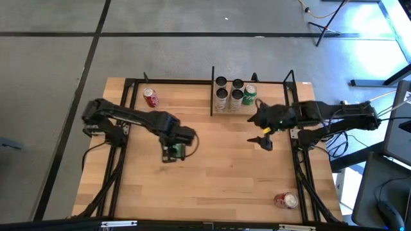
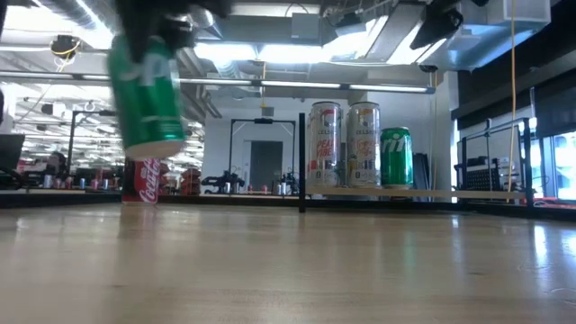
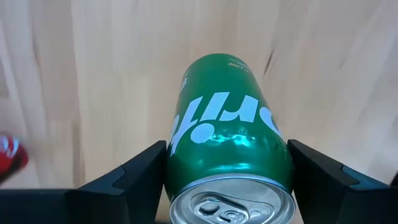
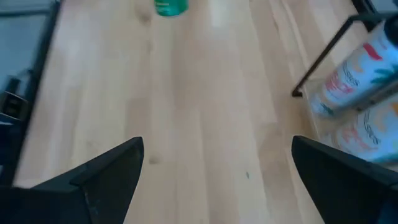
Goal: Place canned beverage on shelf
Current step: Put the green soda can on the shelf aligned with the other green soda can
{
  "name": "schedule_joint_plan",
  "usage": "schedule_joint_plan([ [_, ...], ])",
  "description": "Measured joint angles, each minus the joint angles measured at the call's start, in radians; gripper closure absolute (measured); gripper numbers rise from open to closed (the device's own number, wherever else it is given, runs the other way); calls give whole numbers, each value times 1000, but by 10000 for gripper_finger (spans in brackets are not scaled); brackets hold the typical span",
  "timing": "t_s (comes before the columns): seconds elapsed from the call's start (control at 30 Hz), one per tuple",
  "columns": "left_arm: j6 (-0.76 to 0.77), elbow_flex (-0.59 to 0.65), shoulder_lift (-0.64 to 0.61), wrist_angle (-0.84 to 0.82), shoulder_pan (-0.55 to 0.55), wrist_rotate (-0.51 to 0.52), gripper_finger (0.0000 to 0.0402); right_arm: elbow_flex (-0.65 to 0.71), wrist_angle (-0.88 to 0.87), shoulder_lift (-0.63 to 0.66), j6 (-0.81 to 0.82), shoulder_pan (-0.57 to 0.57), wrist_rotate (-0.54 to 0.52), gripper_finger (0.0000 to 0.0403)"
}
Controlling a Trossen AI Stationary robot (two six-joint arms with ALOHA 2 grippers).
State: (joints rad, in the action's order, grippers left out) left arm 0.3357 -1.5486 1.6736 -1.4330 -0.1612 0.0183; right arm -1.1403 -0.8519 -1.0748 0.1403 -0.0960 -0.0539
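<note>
High view: left gripper (image 1: 173,153) clamped green can (image 1: 180,151) mid-table, well left of shelf (image 1: 270,109); right gripper (image 1: 264,142) hung open, empty, just before shelf.

Low view: green can (image 2: 147,94) lifted clear of tabletop, tilted. Best levelled before carrying.

Left wrist view: fingers (image 3: 134,171) pressed can sides.

Right wrist view: white cans (image 4: 348,81) crowded shelf; free spot needed.
</note>
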Motion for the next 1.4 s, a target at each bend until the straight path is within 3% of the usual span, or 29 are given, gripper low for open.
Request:
schedule_joint_plan([
  [0.3, 28, -289, 237, 17, -3, -1, 137, 124, 143, -9, 18, -56, 55, 11],
  [0.43, 24, -372, 289, 26, -3, -2, 137, 215, 215, -10, 38, -55, 9, 41],
  [0.53, 7, -395, 306, 63, 1, -2, 137, 318, 363, -10, 41, -55, -19, 103],
  [0.77, 2, -396, 334, 139, 5, -31, 137, 534, 783, -58, 45, -55, -15, 298],
  [0.93, 2, -396, 356, 212, 6, -22, 137, 552, 872, -144, 40, -55, 1, 392],
  [1.13, 2, -396, 386, 268, 22, -1, 137, 552, 968, -224, 33, -55, 85, 384],
  [1.4, 21, -396, 408, 335, 49, 47, 137, 551, 1045, -310, 31, -54, 99, 398],
])
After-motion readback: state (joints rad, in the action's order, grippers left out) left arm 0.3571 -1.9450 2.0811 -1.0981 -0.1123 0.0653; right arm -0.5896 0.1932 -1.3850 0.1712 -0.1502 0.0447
